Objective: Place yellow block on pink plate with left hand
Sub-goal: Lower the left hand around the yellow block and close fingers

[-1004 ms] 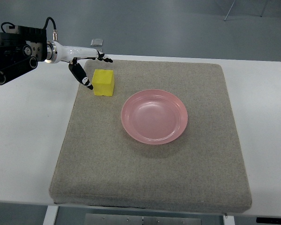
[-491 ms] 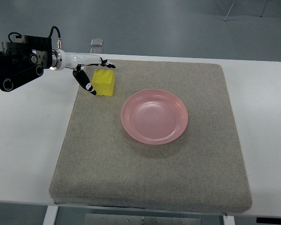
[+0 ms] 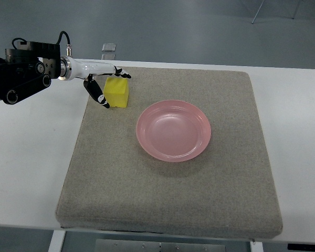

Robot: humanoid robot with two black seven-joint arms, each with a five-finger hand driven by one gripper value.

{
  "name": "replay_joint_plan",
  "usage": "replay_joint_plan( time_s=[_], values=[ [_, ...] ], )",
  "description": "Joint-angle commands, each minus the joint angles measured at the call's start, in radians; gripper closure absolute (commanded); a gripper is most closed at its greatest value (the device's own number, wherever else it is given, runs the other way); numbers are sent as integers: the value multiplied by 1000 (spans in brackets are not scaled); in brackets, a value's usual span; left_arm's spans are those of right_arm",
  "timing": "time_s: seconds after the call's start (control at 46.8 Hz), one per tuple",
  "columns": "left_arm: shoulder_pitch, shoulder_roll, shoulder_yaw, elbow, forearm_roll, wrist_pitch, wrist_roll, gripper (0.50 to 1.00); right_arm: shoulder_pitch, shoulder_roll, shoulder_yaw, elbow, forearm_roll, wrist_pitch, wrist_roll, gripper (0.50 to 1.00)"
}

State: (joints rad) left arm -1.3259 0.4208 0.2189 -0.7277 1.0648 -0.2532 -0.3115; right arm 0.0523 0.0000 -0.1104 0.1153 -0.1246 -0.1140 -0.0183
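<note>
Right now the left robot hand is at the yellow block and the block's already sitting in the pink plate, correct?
Not quite. The left robot hand is at the yellow block, but the block is not in the pink plate. It sits on the grey mat, apart from the plate, up and to its left. The top view shows this.

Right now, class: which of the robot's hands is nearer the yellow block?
Left. The left hand straddles the yellow block at its left side; the right hand is out of view.
</note>
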Motion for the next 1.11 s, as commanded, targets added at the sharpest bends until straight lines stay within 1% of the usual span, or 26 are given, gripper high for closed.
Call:
replay_joint_plan(
  time_s=[0.0,0.171,0.256,0.299,0.363,0.406,0.47,0.534,0.555,0.641,0.683,0.726,0.79,0.833,0.961,0.982,1.089],
  values=[
    [4,-5,0,4,6,-1,0,512,0,0,0,0,0,0,0,576],
    [5,-17,2,5,9,-1,0,512,0,0,0,0,-1,0,0,576],
    [8,-22,2,19,9,-1,0,521,0,0,0,0,-1,0,0,576],
    [10,-22,2,28,9,-1,0,529,1,0,0,0,-1,0,0,576],
    [10,-25,2,37,9,0,0,561,0,0,0,0,0,0,0,576],
    [10,-28,2,47,9,0,0,570,0,0,0,0,0,0,0,576],
    [10,-30,2,57,9,0,0,596,0,0,0,0,0,-1,0,576],
    [11,-30,2,62,9,0,-1,600,0,0,0,0,0,0,0,576],
    [11,-30,2,62,9,0,-1,609,0,0,0,0,0,-1,0,576],
    [11,-31,1,62,9,0,-1,647,0,0,0,0,-1,0,0,576],
    [11,-31,0,62,9,0,-1,679,0,0,0,0,-1,0,0,576],
    [11,-33,0,62,7,0,-1,692,0,0,0,0,0,0,0,576],
    [11,-40,0,62,7,2,0,739,1,0,0,0,0,0,0,576],
    [11,-40,0,63,6,2,0,786,0,0,0,0,0,0,0,576],
    [10,-42,-1,71,4,2,0,979,0,0,0,0,0,0,0,576],
    [10,-42,-1,74,3,2,0,1000,0,0,0,0,-1,-1,0,576],
    [10,-40,-3,76,-3,2,0,1000,0,0,0,0,0,0,0,576]
  ],
)
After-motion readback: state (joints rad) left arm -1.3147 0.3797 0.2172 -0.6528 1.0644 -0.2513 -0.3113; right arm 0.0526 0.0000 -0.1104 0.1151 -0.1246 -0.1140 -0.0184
